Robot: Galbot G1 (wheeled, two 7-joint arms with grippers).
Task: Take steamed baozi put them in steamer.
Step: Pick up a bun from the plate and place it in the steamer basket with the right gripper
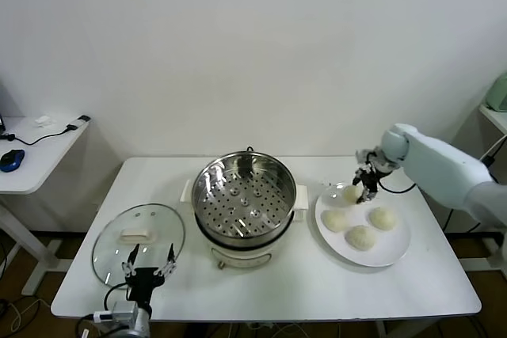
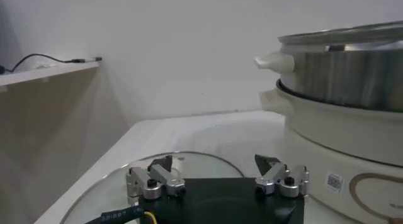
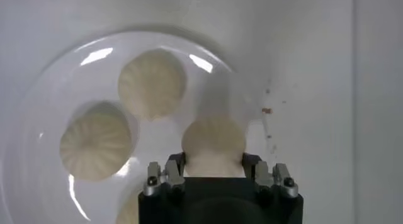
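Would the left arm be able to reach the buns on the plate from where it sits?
Probably not easily: the left tool sits over the glass lid, and the steamer stands between it and the plate.

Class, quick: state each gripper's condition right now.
Left gripper: open, holding nothing, over the glass lid.
Right gripper: shut on a steamed baozi at the plate.

four pale baozi (image 1: 360,237) on white plate; shiny steamer (image 1: 244,195) open, empty.

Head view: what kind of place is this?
Likely a lab test bench staged as a kitchen: a white table against a bare wall holds the steamer, a glass lid and a plate of baozi; a side desk carries cables.
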